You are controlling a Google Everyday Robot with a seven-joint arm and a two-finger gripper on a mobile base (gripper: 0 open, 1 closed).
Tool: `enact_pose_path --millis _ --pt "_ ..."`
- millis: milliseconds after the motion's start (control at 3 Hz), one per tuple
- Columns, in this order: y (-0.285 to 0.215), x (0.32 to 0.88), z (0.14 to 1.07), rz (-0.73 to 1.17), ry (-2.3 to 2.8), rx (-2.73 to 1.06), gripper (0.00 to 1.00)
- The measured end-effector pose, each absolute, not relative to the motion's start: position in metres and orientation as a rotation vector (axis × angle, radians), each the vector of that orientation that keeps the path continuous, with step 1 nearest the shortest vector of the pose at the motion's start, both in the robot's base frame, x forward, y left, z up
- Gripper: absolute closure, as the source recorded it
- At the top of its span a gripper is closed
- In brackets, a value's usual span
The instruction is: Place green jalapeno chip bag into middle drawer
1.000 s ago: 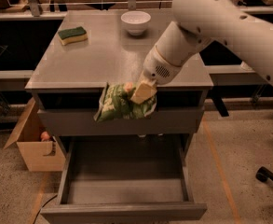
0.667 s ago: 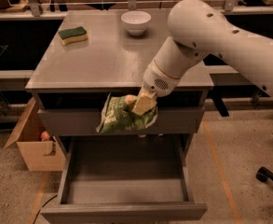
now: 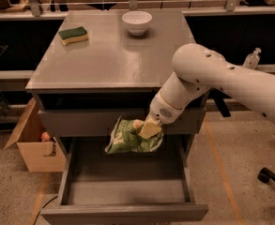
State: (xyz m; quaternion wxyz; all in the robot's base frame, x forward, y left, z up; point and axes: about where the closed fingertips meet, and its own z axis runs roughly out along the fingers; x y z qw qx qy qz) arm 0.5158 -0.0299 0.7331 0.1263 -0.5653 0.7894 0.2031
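The green jalapeno chip bag (image 3: 130, 137), crinkly light-green foil, hangs from my gripper (image 3: 145, 128), which is shut on the bag's right end. The bag is in the air in front of the cabinet's upper grey drawer front (image 3: 80, 122), above the back part of the middle drawer (image 3: 123, 191). That drawer is pulled out wide, with a bare grey inside. My white arm reaches down from the right, over the cabinet's right front corner.
A green-and-yellow sponge (image 3: 73, 35) and a white bowl (image 3: 136, 22) sit on the cabinet top (image 3: 113, 60). A cardboard box (image 3: 36, 142) stands on the floor at the left. A chair base (image 3: 271, 176) is at the right.
My gripper has lowered with the bag, from level with the cabinet top's front edge down in front of the upper drawer front, closer to the open drawer.
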Motion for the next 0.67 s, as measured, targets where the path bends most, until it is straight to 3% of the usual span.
enact_pose_path --millis 667 --pt "-0.028 0.511 0.709 0.618 2.321 -1.641 1.00"
